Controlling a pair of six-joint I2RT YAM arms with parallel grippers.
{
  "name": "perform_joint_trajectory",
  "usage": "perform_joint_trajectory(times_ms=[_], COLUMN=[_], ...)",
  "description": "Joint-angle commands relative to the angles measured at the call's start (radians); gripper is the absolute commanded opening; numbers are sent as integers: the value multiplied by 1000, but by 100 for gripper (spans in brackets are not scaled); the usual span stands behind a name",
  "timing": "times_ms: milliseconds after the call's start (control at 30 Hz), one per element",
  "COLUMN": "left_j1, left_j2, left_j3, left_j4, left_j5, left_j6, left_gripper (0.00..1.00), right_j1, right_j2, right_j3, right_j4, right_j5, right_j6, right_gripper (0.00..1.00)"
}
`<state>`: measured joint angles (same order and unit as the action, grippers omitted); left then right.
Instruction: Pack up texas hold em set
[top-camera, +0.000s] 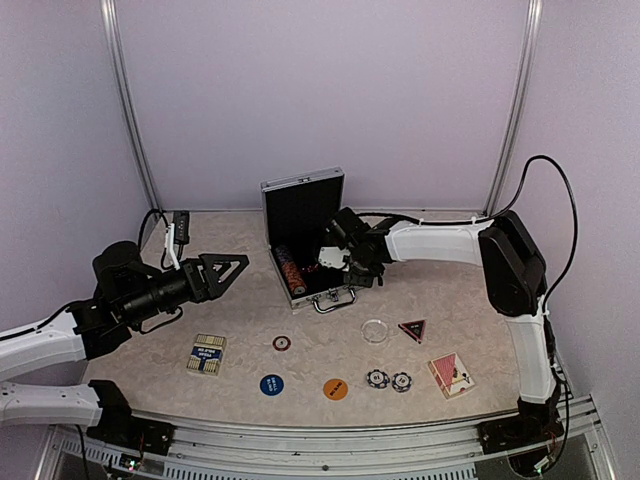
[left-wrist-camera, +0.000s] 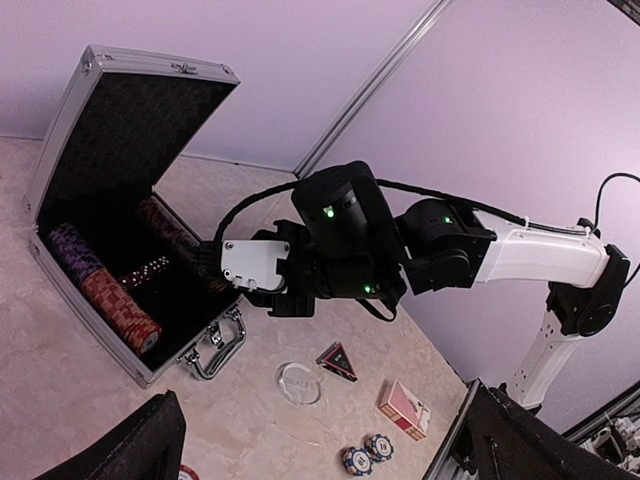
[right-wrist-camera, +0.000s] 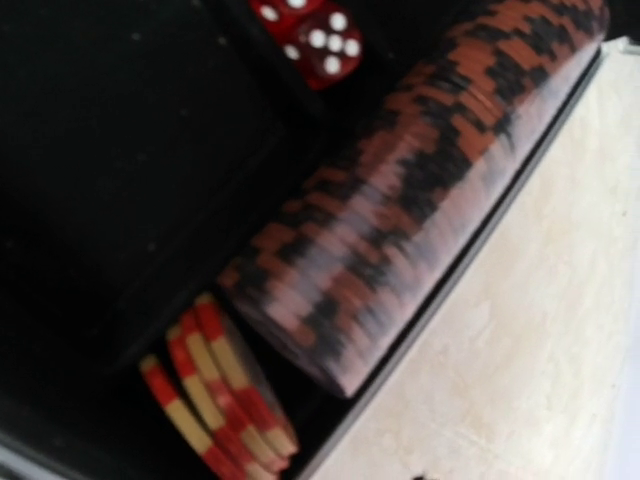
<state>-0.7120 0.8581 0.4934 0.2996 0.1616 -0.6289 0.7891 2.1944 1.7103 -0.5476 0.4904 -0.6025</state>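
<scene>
At table centre, toward 12 o'clock: case (top-camera: 303, 215), lid propped upright, so tray is reachable from above. Right gripper (top-camera: 322, 260) reaches into tray, probably seating chips. Jaws hidden; cannot tell whether open or gripping.

Right wrist view shows brown chip row (right-wrist-camera: 420, 190), red-yellow chips (right-wrist-camera: 215, 400) at its end, and dice (right-wrist-camera: 320, 35).

Left gripper (top-camera: 232, 276) at case's 9 o'clock, jaws spread wide, holding nothing, likely kept clear.

Top view alone shows blue deck (top-camera: 207, 353), blue disc (top-camera: 271, 384) and orange disc (top-camera: 336, 388), unpacked toward 6 o'clock. Red deck (top-camera: 451, 373) at 4 o'clock.
</scene>
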Motion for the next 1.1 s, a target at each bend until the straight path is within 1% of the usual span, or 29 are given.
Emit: perform_joint_trajectory(times_ms=[0,200,467,600,667,700,867,967,1067], left_j1=[10,10,13,16,18,19,19,19,13], left_j2=[-5,-5,-18,-36,-44,-45,-33,-9,16], left_j3=[-12,-13,-16,-18,-17,-15,12,42,53], left_j4=[42,45,33,13,3,-3,-71,-150,-211], left_j5=[17,19,16,13,11,10,10,14,18], left_j6=[-6,-10,-9,-7,-2,-1,16,37,53], left_gripper=[99,99,99,99,99,99,99,99,99], right_j1=[1,1,1,8,12,16,38,58,80], right_j2=[10,38,77,58,34,21,-70,-149,-256], right_j3=[22,51,118,111,107,106,108,77,-17], right_j4=[31,39,33,6,-7,-15,-74,-110,-87], right_j5=[57,69,70,81,84,82,52,-16,-109], right_j6=[-3,1,14,34,52,63,151,241,316], right_gripper=[39,44,46,46,48,50,71,80,85])
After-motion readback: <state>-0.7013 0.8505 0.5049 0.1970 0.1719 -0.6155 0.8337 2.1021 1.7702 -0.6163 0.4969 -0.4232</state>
